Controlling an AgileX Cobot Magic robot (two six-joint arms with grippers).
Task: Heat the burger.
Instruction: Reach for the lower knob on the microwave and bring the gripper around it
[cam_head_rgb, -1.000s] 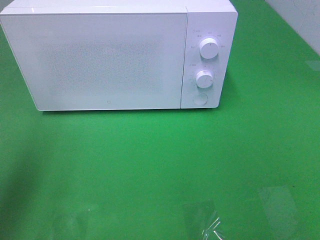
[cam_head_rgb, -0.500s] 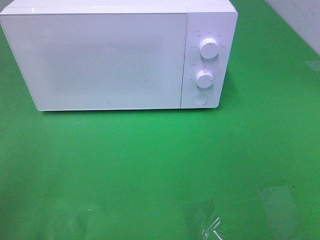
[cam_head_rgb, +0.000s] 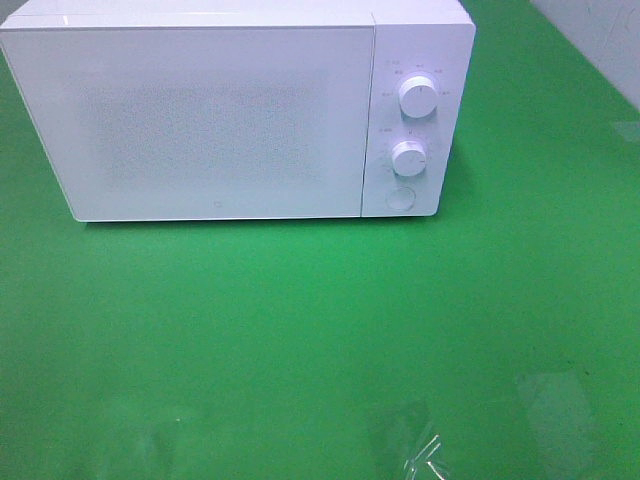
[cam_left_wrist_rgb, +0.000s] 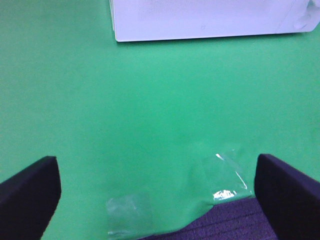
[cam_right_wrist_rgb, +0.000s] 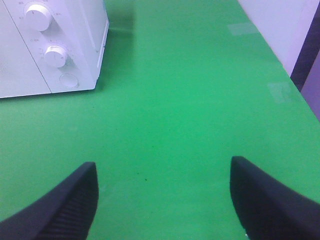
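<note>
White and shut, the microwave door is frosted and lets nothing behind it show; the burger appears in none of the three views, so where it lies cannot be told

The microwave stands at the far side of the green table cover, its door facing the arms. On its control panel, right of the door, sit an upper knob, a lower knob just below it, and a round button at the bottom.

Near the front edge of the cover, patches of clear tape glint. The left wrist view shows them too, where the cover ends against a dark ribbed surface.

The left gripper hangs over that front edge with its jaws spread wide, one black finger at each side of the view, nothing between them but cloth and tape. The right gripper is also spread and holds nothing, its fingers over bare green cloth, well apart from the microwave's panel corner. A pale wall borders the cover at the far right
</note>
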